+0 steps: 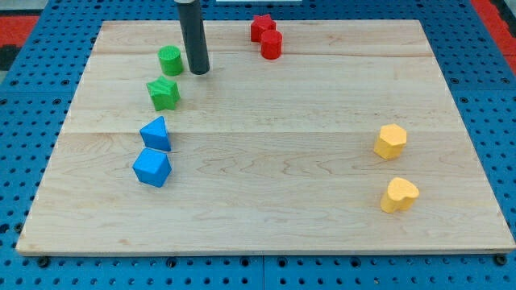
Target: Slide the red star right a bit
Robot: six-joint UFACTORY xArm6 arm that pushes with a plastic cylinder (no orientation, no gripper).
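The red star sits near the board's top edge, a little right of the middle top. A red cylinder touches it just below and to the right. My tip rests on the board left of and below the red star, about a block's width right of the green cylinder. The tip touches no block.
A green star lies below the green cylinder. A blue triangle-like block and a blue cube-like block sit at the left. A yellow hexagon and a yellow heart sit at the right. The wooden board lies on a blue pegboard.
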